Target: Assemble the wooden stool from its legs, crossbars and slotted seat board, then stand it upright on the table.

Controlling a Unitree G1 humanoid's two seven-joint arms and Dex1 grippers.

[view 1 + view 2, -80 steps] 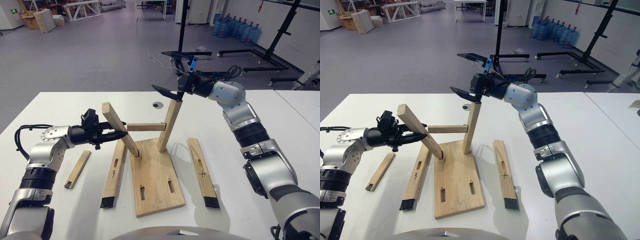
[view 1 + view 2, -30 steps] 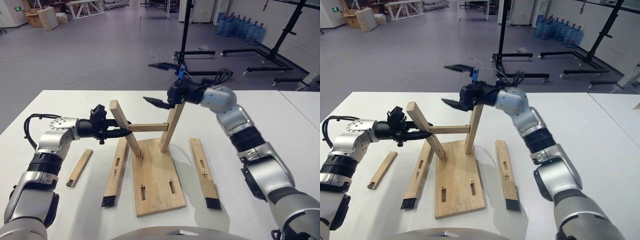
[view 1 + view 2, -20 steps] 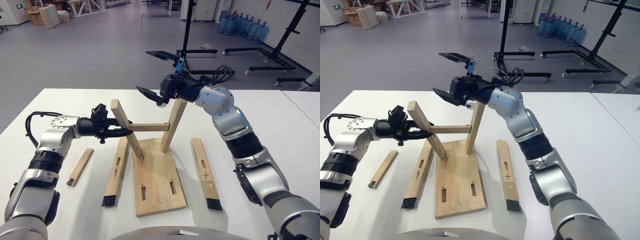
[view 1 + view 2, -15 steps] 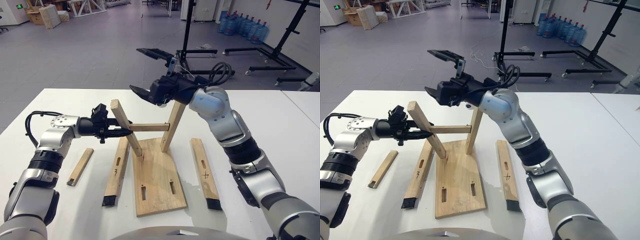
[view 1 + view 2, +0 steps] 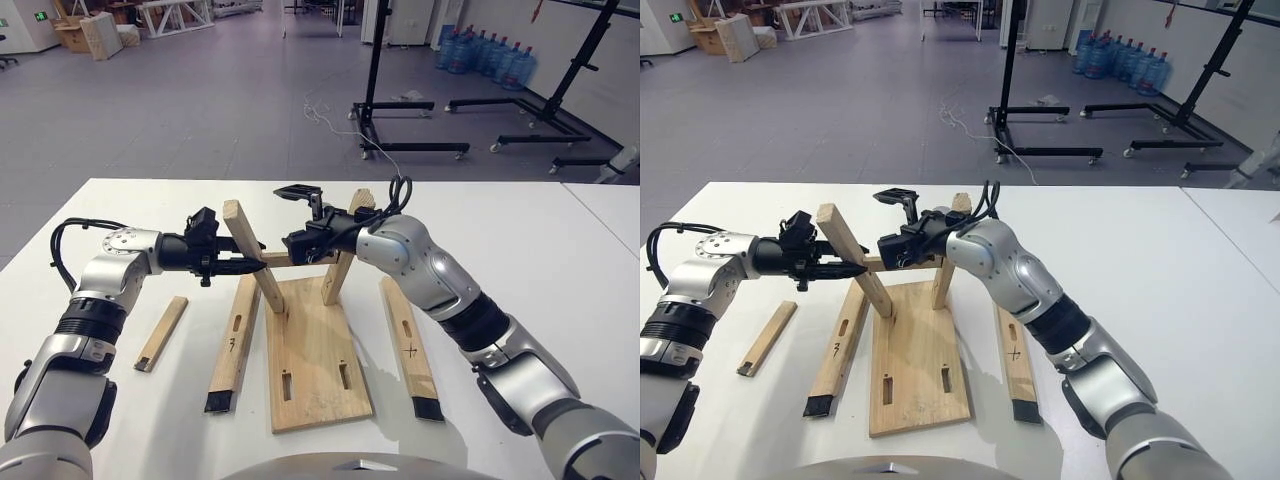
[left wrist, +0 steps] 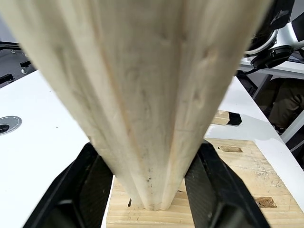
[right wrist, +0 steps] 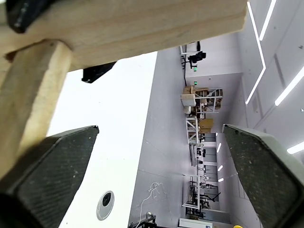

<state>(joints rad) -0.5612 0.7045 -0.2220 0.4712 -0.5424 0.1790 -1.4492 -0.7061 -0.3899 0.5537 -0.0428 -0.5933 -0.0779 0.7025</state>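
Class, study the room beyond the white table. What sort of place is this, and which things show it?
Probably an industrial workshop or test hall: black wheeled stands on a wide grey floor, blue water jugs by the far wall, and wooden crates in a corner.

Holds left arm low, forearm level, pointing inward, left claw [image 5: 240,264] clamped on slanted leg [image 5: 243,232]. Has right arm folded across toward centre, elbow out, right claw [image 5: 294,214] spread wide, one finger raised above the other.
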